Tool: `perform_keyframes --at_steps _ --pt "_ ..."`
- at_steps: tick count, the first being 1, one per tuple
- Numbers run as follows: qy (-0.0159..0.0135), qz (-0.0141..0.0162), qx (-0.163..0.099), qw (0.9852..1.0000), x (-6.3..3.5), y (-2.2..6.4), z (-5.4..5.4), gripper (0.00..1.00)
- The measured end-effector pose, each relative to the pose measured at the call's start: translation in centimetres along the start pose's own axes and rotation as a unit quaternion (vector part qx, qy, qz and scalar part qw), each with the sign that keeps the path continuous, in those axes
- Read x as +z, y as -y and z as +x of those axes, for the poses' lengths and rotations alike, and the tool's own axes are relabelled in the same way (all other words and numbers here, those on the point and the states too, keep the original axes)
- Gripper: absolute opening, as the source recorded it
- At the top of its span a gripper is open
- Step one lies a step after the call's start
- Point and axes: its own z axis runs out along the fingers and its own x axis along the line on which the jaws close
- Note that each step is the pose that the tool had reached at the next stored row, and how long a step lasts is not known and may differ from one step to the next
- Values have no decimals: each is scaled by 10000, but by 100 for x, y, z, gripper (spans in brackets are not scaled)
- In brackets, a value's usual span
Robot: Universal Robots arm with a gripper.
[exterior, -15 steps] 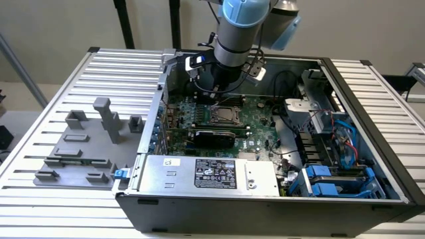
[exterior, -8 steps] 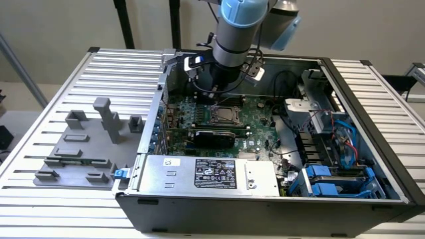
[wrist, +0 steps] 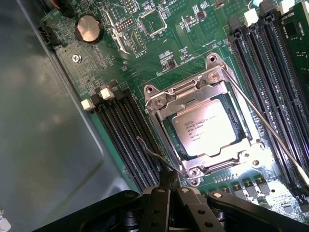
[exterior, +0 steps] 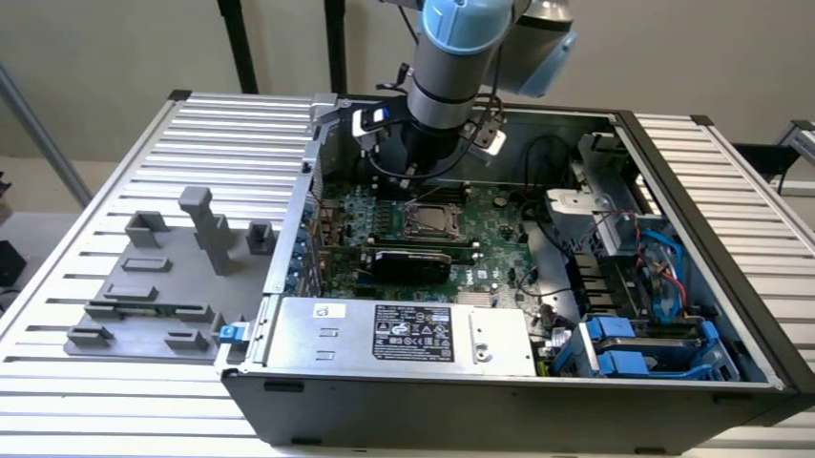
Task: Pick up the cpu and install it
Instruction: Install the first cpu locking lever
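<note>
Already the cpu (wrist: 204, 128) sits flat inside the socket frame (wrist: 203, 123) on the green motherboard (wrist: 159, 53), silver top up, under the closed metal load plate. So pick and place look done; the step in hand reads as the latching or finishing stage of install. Gripper (wrist: 166, 186) is closed with nothing between its fingers, hovering just beside the socket's corner, right next to the thin wire retention lever (wrist: 157, 157). Can't tell if the fingertips touch the lever. In the exterior view the gripper (exterior: 423, 170) hangs low inside the open computer case (exterior: 713, 286), directly above the socket area, arm upright. Grey fixture blocks (exterior: 166, 277) stand on the desk (exterior: 76, 382) at the exterior view's left, well apart. Any next move calls for fine, careful contact: the lever is thin and springy, memory slots (wrist: 123, 130) crowd in close.
</note>
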Motion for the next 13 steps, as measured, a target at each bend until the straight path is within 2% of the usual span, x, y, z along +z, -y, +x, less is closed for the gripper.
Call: perform_keyframes --at_steps 6,13 --pt "7 0 1 10000 4 -58 29 11" --pt "24 16 7 10000 0 -149 76 11"
